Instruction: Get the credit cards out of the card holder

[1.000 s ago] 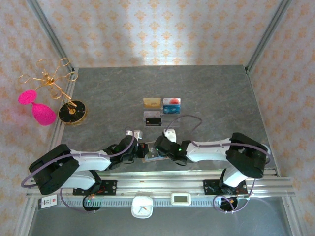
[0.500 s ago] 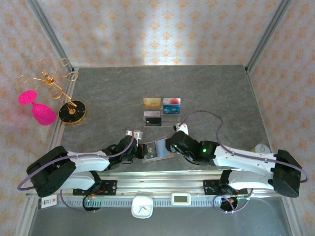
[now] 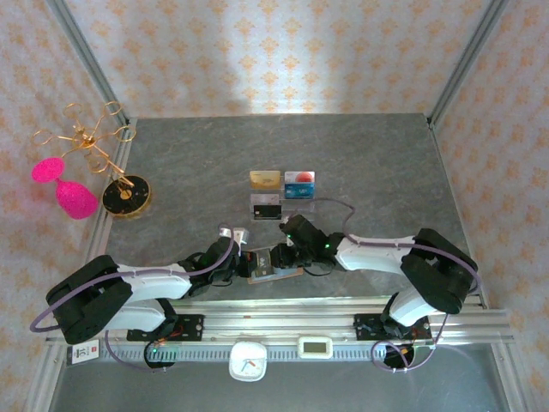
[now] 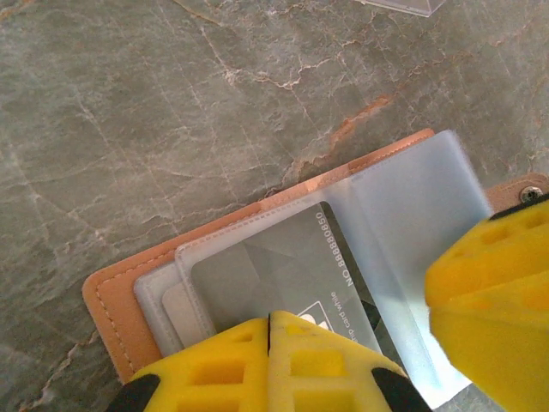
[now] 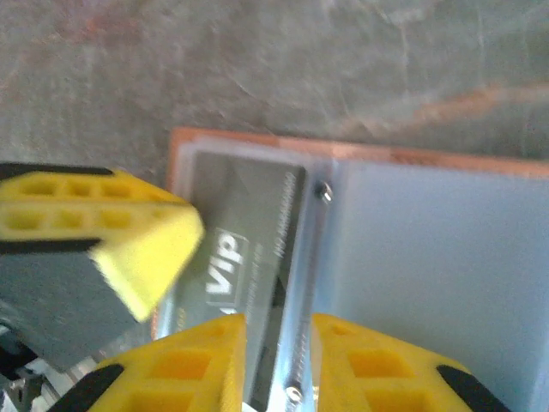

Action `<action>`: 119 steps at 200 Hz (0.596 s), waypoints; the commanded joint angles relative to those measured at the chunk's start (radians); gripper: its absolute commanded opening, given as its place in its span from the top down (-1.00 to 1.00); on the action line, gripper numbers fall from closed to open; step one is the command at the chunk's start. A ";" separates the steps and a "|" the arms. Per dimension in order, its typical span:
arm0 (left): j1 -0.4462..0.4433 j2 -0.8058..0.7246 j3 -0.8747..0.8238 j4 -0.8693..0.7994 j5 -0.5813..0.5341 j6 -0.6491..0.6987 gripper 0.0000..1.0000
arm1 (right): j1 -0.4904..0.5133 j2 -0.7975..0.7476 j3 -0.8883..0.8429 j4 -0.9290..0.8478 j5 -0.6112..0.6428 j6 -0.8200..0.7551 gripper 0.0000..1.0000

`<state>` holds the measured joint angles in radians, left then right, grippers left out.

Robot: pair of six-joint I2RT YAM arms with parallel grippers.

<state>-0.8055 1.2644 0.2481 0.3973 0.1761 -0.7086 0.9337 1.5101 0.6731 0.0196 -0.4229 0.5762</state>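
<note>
Card holder (image 4: 111, 296) lying open, grey credit card (image 4: 274, 266) in clear sleeve (image 4: 412, 215)

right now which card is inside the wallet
The dark grey VIP card, in the wallet's sleeve; the gold card, red-and-white card, blue card, pale lilac card and black card sit on the stand.

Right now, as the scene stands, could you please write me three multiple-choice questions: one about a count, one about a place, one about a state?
1. How many credit cards sit on the clear stand? A) one B) three C) five
2. Where is the card holder? A) on the clear stand B) held in the air C) between the left gripper and the right gripper
3. The card holder is: A) lying open B) snapped shut C) standing upright

Answers: 1 C, a gold, a red-and-white, a blue, a pale lilac and a black one show there; 2 C, the grippers flank it; 3 A, its sleeves and a grey card are exposed.
</note>
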 commanded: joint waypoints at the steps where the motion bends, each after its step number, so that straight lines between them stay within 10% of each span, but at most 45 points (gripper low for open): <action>1: -0.008 0.011 -0.017 -0.058 -0.024 0.008 1.00 | -0.011 0.010 -0.041 0.081 -0.068 0.056 0.51; 84: -0.026 0.021 -0.030 -0.046 -0.029 -0.003 1.00 | -0.014 0.089 -0.060 0.206 -0.152 0.088 0.56; 119: -0.027 0.026 -0.036 -0.034 -0.023 -0.012 1.00 | -0.013 0.076 -0.070 0.194 -0.118 0.093 1.00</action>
<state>-0.8188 1.2655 0.2409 0.4107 0.1604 -0.7094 0.9218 1.5871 0.6132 0.1871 -0.5503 0.6598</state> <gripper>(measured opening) 0.044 0.080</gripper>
